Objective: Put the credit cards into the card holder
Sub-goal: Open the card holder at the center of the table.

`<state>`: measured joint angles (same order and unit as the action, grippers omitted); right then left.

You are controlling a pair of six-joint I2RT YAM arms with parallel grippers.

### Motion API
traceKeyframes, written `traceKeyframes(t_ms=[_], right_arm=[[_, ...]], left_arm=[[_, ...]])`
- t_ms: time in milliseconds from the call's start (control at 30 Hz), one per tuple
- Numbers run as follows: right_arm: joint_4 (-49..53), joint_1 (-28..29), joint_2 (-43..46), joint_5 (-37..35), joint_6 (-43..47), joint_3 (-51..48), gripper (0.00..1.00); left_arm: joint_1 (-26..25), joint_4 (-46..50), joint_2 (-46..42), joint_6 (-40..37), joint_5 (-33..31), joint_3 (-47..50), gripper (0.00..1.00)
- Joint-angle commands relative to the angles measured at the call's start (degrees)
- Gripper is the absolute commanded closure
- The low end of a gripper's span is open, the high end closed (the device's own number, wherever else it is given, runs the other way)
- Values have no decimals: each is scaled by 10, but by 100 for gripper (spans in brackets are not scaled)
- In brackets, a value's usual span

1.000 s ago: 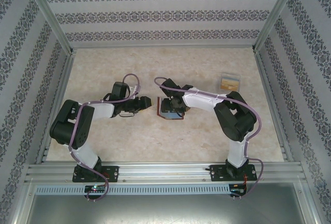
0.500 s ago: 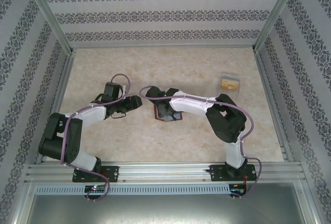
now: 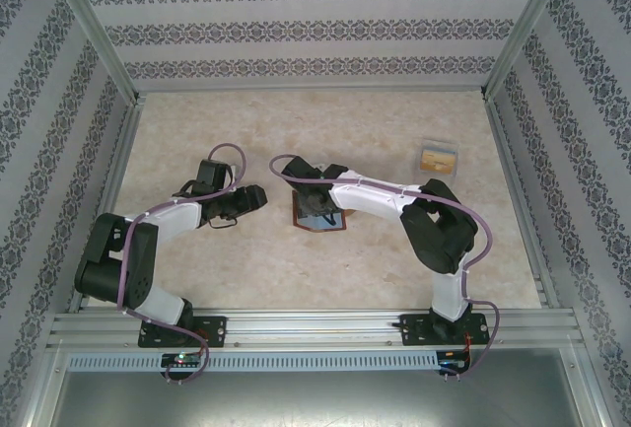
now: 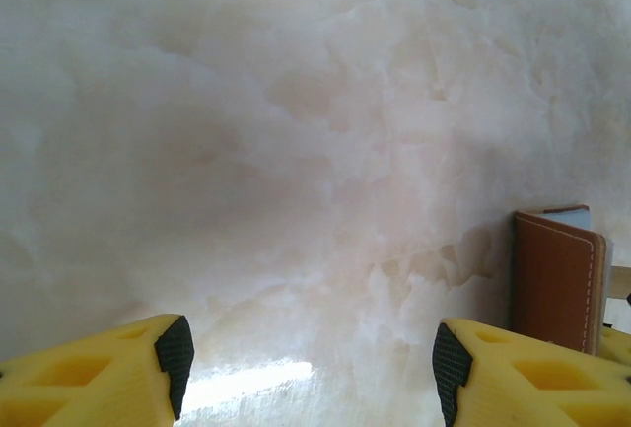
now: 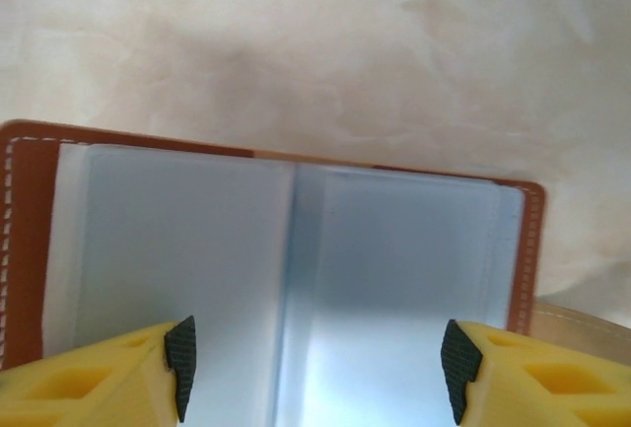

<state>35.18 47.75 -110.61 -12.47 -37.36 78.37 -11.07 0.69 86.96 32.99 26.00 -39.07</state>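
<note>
Card holder (image 3: 325, 222) is lying open mid-tabletop, lining up, so slots are reachable. Right gripper (image 5: 317, 363) is hovering over it, jaws apart, likely to pin it flat. Left gripper (image 4: 306, 363) is hanging open beside it.

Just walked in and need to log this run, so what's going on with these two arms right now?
Two robot arms are working around a brown leather card holder, which lies open on the table, grey-blue lining up. The right end effector is poised directly over it, fingers spread, holding nothing. The left end effector is open too, over bare table beside the holder. A small clear case with something orange-yellow inside sits apart, toward the table's far right.
</note>
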Motion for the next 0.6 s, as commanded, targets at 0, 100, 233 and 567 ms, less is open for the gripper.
traceKeyframes(t_ms=[0, 100, 233, 567], right_arm=[[-31, -9, -1, 48, -20, -16, 30], [-39, -10, -12, 49, -20, -22, 28], [-50, -15, -38, 46, -18, -31, 26], [9, 11, -86, -13, 16, -9, 24]], left_arm=[[9, 5, 10, -1, -1, 2, 32], [8, 3, 8, 3, 2, 1, 32], [9, 16, 11, -5, 1, -9, 32], [15, 18, -35, -8, -24, 22, 32]])
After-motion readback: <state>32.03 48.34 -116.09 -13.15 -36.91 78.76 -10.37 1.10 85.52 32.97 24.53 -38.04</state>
